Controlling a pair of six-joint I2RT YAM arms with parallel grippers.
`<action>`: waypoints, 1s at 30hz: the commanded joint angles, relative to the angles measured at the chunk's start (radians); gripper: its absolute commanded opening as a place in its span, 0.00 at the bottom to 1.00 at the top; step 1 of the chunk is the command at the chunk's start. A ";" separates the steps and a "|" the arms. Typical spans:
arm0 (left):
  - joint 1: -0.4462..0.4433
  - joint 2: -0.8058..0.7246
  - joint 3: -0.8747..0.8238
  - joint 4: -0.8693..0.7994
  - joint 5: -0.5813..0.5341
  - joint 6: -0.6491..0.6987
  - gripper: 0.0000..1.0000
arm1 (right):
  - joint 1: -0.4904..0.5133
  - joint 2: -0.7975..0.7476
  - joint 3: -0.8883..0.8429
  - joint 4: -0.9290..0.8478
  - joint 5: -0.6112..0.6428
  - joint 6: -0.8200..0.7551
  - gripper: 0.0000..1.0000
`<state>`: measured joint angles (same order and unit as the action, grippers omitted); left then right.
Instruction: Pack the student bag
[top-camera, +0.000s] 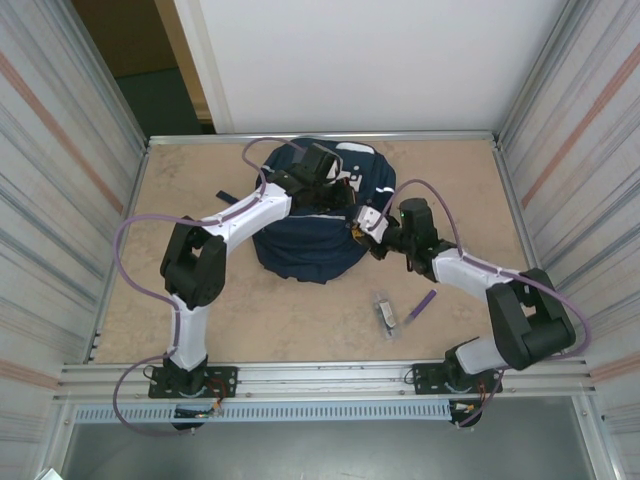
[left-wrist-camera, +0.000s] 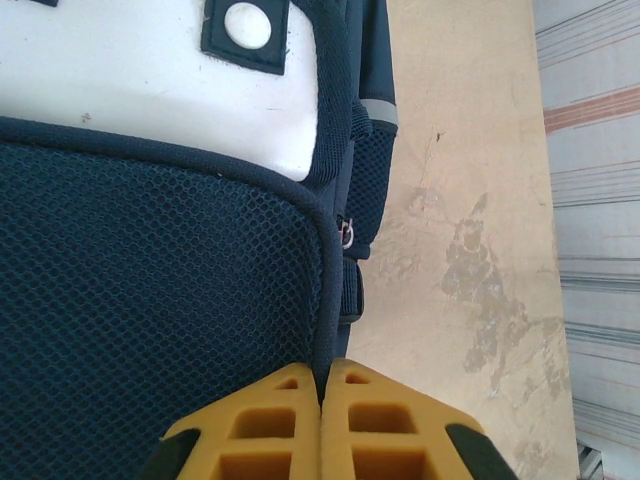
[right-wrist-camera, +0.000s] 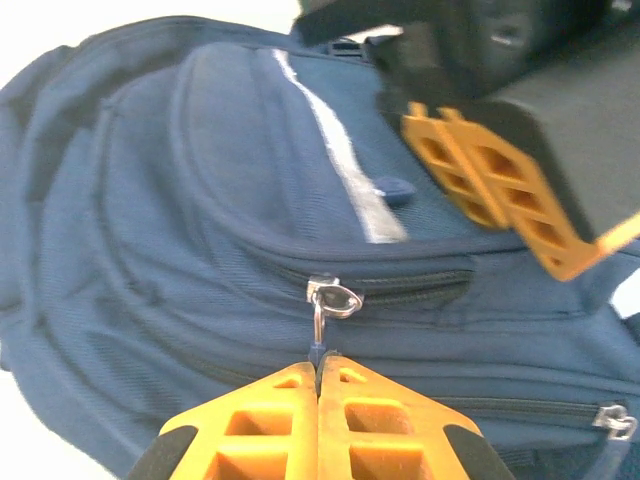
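The large navy-blue fabric student bag (top-camera: 300, 255) sits far-centre on the tabletop (top-camera: 300, 320). The right tool (right-wrist-camera: 318, 368) is clenched on the metal zipper pull (right-wrist-camera: 335, 297), and the zip track runs crosswise just ahead. The left tool (left-wrist-camera: 322, 385) pinches the bag's piped edge (left-wrist-camera: 325, 260).

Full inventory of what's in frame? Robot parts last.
student bag: one, navy with white patches, far middle of table.
zip pull: two seen, silver, on the bag's front zips.
purple strip: one, purple, table, near side of bag.
small clear item: one, greyish, beside the strip; unidentifiable.
table: one, tan, under everything.
left gripper: one, orange fingers, shut on the bag's edge seam.
right gripper: one, orange fingers, shut on a zip pull.
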<state>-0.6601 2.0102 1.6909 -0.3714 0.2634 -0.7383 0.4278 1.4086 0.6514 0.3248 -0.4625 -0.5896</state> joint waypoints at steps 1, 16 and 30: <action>0.002 -0.034 0.050 0.095 0.012 -0.012 0.00 | 0.093 -0.066 -0.063 -0.034 0.060 0.120 0.00; -0.009 0.024 0.036 0.182 0.040 -0.081 0.00 | 0.199 -0.260 -0.206 0.130 0.268 0.466 0.30; -0.031 -0.042 0.004 0.131 0.070 -0.064 0.00 | -0.128 -0.033 0.002 -0.059 -0.130 0.111 0.50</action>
<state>-0.6651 2.0495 1.7046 -0.2661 0.2886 -0.7948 0.3199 1.3334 0.5850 0.3481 -0.4873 -0.3756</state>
